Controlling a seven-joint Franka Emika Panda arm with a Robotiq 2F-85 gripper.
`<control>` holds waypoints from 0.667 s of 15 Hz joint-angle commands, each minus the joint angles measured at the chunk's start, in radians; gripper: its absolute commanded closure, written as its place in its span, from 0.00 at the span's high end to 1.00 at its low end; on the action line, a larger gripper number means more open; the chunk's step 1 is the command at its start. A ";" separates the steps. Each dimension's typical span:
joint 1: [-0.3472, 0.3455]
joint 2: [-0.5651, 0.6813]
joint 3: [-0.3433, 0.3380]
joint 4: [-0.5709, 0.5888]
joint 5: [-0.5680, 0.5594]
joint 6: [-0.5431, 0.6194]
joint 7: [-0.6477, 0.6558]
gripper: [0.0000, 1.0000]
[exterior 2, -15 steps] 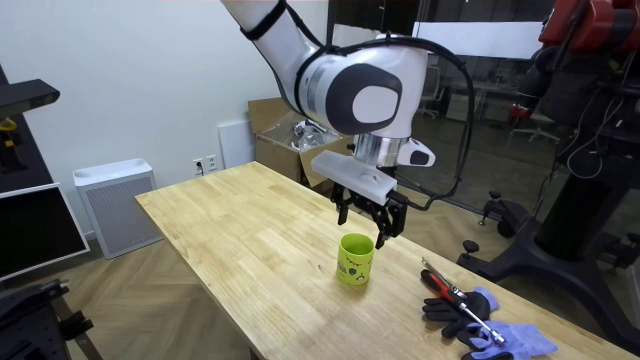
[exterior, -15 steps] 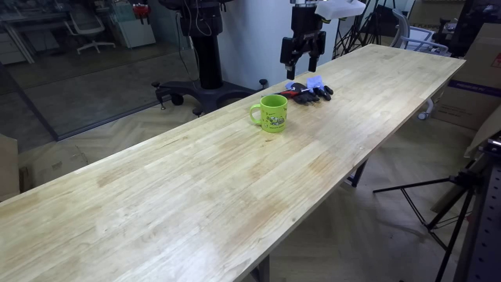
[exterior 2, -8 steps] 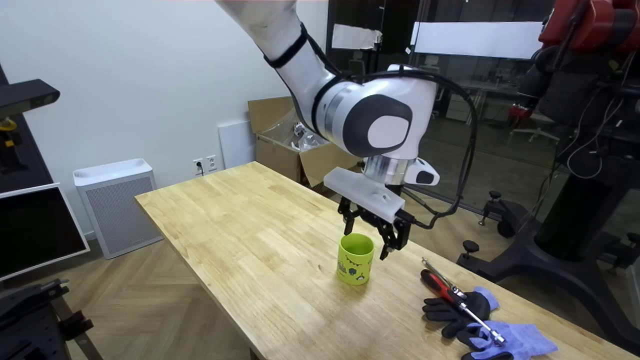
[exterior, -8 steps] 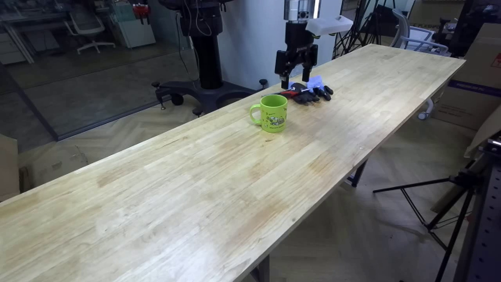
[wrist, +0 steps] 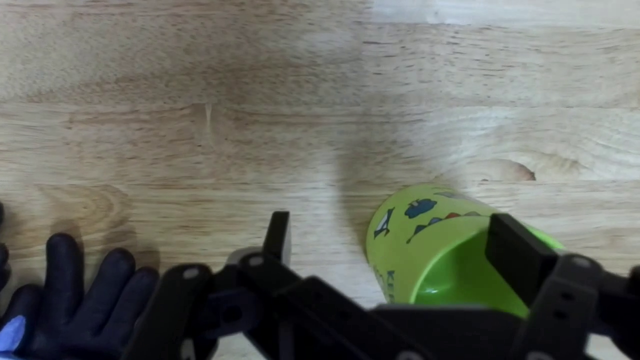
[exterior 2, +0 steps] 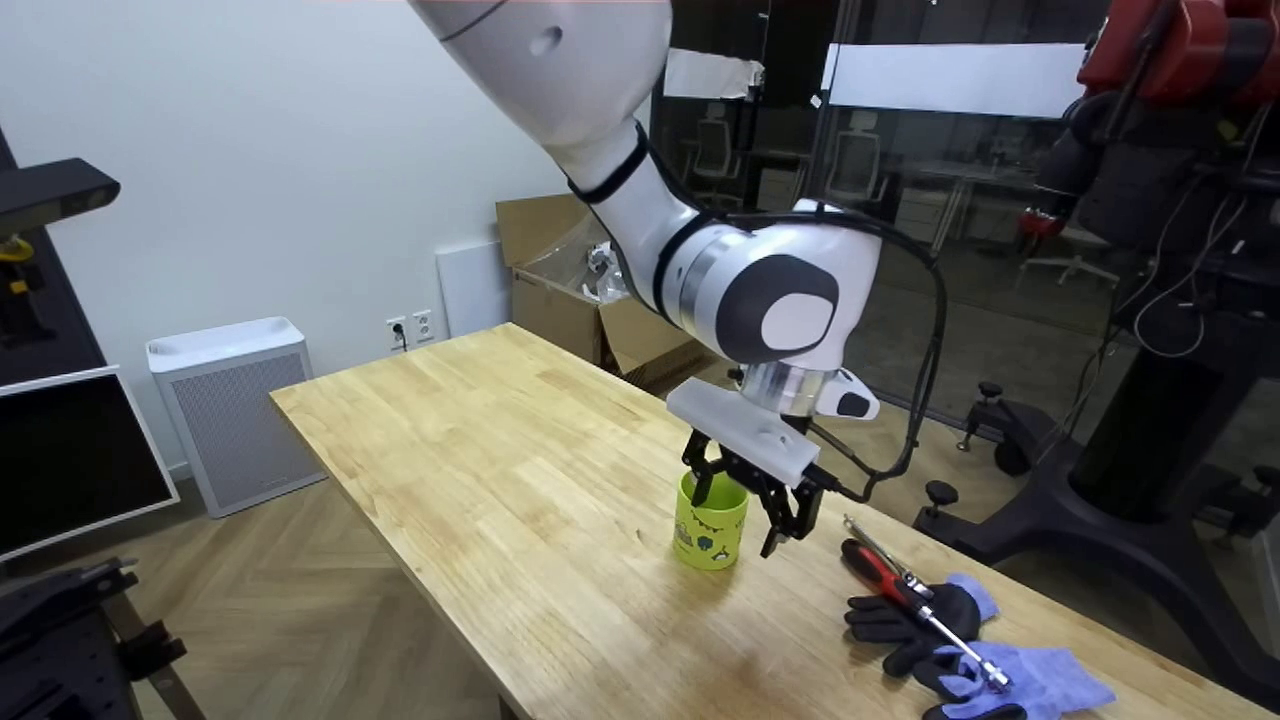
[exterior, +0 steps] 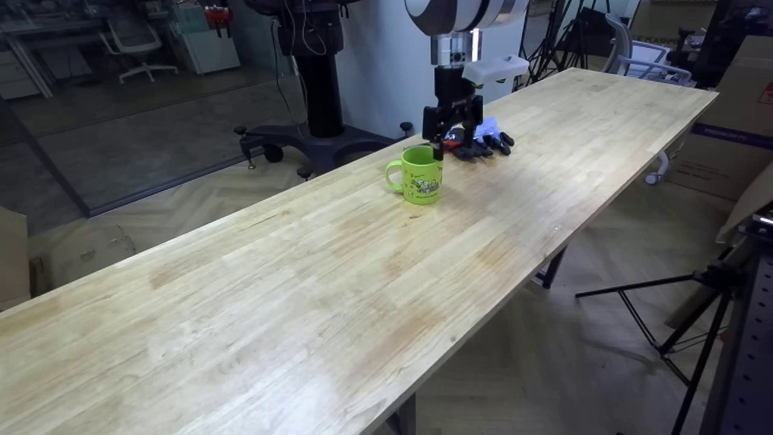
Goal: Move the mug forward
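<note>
The lime-green mug point(exterior: 421, 184) stands upright on the table, its handle showing in that exterior view. It also shows in another exterior view point(exterior 2: 706, 545), where the handle is hidden. My gripper point(exterior 2: 735, 525) is open and points down at the mug from above. In the wrist view the gripper point(wrist: 390, 225) has one finger point(wrist: 517, 247) across the mug's opening point(wrist: 465, 275); whether the tip is inside or just above the rim, I cannot tell. The opposite finger point(wrist: 276, 237) is outside the mug, over bare wood on the glove side. Nothing is clamped.
Black and blue gloves point(exterior 2: 1040, 680) with a red-handled tool point(exterior 2: 880, 575) lie on the wooden table point(exterior 2: 480, 450) near the mug, on the far side of the gripper. A glove point(wrist: 95, 305) also shows in the wrist view. The table's back long edge runs close to the mug; the front one is well away.
My gripper has come down toward the mug and shifted slightly toward the gloves, its jaws staying open. One finger now overlaps the mug's opening. The mug, gloves and tool have not moved.
</note>
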 commanded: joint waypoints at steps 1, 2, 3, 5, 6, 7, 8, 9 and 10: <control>-0.008 0.089 0.013 0.131 -0.031 -0.085 0.028 1.00; -0.007 0.100 0.014 0.151 -0.035 -0.103 0.026 0.75; -0.007 0.109 0.015 0.168 -0.038 -0.119 0.025 0.74; -0.010 0.120 0.020 0.199 -0.036 -0.146 0.021 0.61; -0.010 0.125 0.021 0.214 -0.037 -0.156 0.020 0.53; -0.011 0.130 0.022 0.226 -0.037 -0.163 0.020 0.46; -0.012 0.135 0.023 0.239 -0.037 -0.167 0.019 0.40; -0.012 0.140 0.023 0.251 -0.038 -0.170 0.019 0.31; -0.013 0.146 0.023 0.264 -0.039 -0.172 0.020 0.25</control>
